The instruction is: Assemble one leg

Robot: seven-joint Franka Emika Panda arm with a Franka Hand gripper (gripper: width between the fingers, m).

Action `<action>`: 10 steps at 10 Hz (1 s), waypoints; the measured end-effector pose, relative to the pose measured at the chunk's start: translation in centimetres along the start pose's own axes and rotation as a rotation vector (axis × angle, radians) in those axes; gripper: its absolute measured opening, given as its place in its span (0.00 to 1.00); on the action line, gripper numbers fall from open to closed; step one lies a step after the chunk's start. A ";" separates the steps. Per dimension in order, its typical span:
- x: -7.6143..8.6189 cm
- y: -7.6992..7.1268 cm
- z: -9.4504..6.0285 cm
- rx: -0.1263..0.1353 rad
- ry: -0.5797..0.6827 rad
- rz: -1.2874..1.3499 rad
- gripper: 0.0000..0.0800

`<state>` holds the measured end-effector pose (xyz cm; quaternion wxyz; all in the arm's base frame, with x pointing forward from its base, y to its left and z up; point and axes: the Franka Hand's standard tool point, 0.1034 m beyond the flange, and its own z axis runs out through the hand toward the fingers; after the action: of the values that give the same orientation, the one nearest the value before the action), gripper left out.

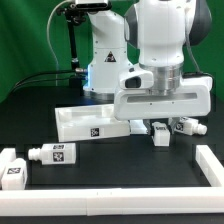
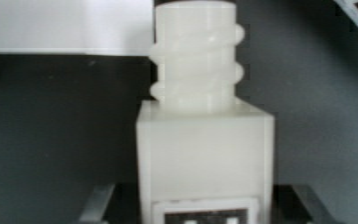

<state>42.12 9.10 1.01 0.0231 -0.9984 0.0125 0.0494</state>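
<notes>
On the black worktop (image 1: 120, 168) four white legs can be counted, along with one flat white panel (image 1: 85, 122) and one low white rail (image 1: 120, 197) that borders the near edge and turns up the exterior view's right side.

The leg (image 2: 202, 140) of the task sits under the arm, between the two dark fingers (image 2: 105, 205) of the claw (image 1: 160, 128). The fingers press its two opposite flat sides, so the claw is clamped on it. Whether it touches the worktop I cannot tell.

Close up, the leg is smooth matte plastic. It has a square-section body with crisp edges and a narrower round stub (image 2: 197, 55) ringed with rounded thread ridges. One black-and-white square tag (image 2: 202, 213) sits on the body's face.

A second leg (image 1: 187, 127) lies just beside it towards the exterior view's right. A third leg (image 1: 55, 153) and a fourth leg (image 1: 12, 170) lie on their sides well apart from these, at the exterior view's left. Each shows a tag.

The panel is a shallow rectangular slab with a tag on its near edge.
</notes>
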 end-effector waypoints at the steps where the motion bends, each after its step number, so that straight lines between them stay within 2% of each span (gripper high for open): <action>1: 0.0 0.0 0.0 0.000 0.000 0.000 0.35; 3: 0.0 0.2 0.0 0.003 -0.001 0.002 0.35; 4: -0.1 0.7 0.0 0.009 -0.003 0.017 0.35; 7: -0.4 0.8 0.0 0.008 0.006 0.016 0.35; 8: -0.4 0.8 0.1 0.008 0.006 0.016 0.45; 9: -0.4 0.8 0.1 0.008 0.006 0.016 0.45; 10: -0.5 1.0 -0.2 0.008 -0.007 0.006 0.70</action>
<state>41.58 8.09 1.24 0.0272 -0.9981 0.0157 0.0527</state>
